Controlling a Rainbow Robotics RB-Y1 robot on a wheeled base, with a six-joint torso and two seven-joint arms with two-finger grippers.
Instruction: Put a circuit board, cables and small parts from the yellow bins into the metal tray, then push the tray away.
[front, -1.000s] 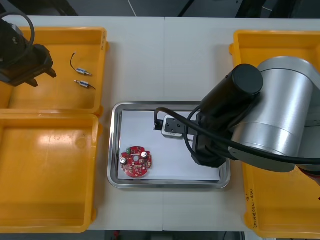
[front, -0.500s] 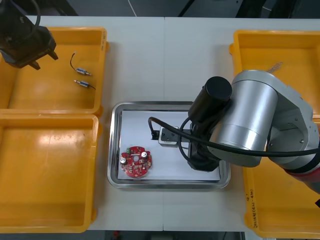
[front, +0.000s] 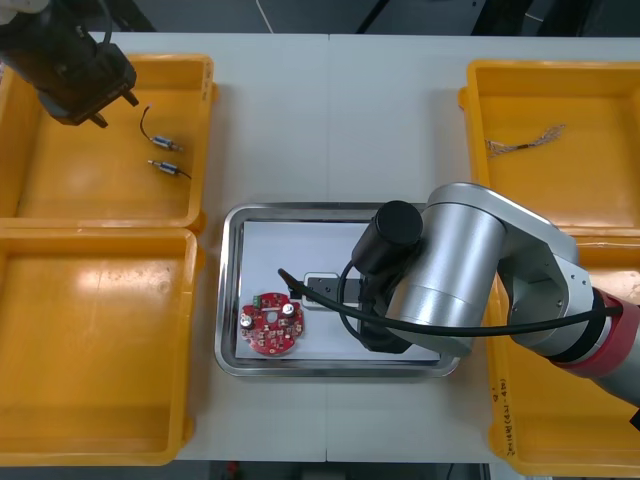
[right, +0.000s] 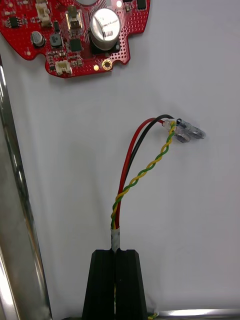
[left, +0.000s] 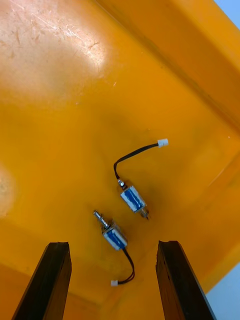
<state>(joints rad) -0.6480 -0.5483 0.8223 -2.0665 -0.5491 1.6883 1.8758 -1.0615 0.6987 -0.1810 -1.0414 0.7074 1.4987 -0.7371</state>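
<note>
My right gripper (right: 116, 256) is shut on a red, black and yellow-green twisted cable (right: 143, 167). The cable arches over the tray's white inside, its clear connector (right: 188, 132) resting on the sheet. The round red circuit board (front: 270, 322) lies in the metal tray (front: 232, 290), just beyond the cable's end (right: 82, 30). My left gripper (left: 112, 245) is open above two small metal parts (left: 132, 198) with black leads in the far left yellow bin (front: 190, 80). In the front view the left gripper (front: 95, 105) hangs just left of those parts (front: 165, 155).
A thin twisted cable (front: 525, 140) lies in the far right yellow bin (front: 480, 80). The near left bin (front: 100, 340) holds nothing I can see. My right arm (front: 460, 270) covers the tray's right half and part of the near right bin.
The right arm has swung left and nearer over the tray, bringing the cable up to the board. The left gripper has moved right, toward the small metal parts.
</note>
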